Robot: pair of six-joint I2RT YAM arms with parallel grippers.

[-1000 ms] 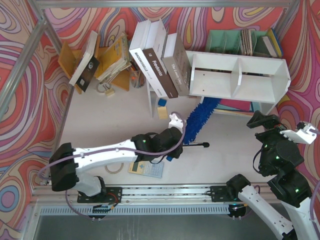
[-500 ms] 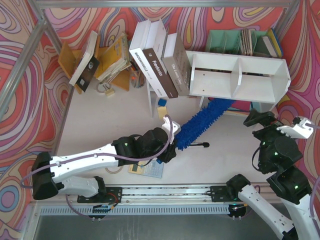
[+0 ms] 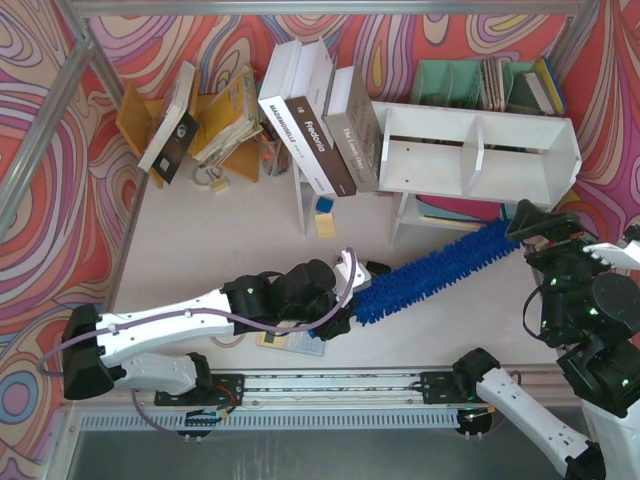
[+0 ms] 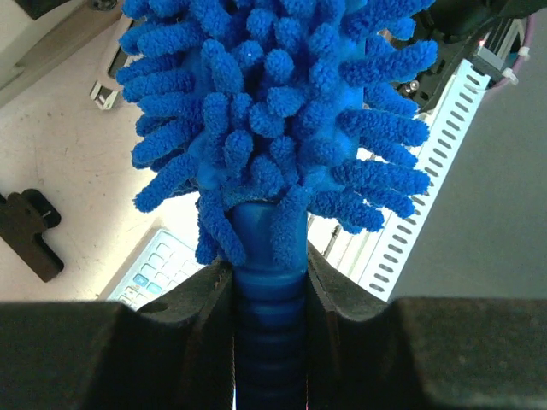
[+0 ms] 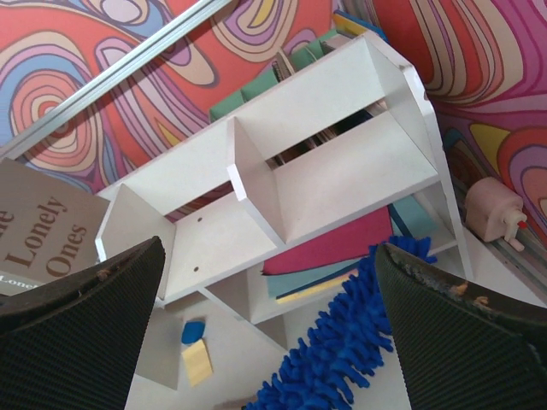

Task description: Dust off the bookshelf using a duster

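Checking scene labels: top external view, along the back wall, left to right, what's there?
yellow wooden book rack → leaning books → white bookshelf

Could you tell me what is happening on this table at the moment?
The left gripper is shut on the handle of the blue duster, whose fluffy head stretches across the table to the foot of the white bookshelf. The right gripper hangs open beside the duster's tip, holding nothing. Whether the duster touches the shelf is unclear.
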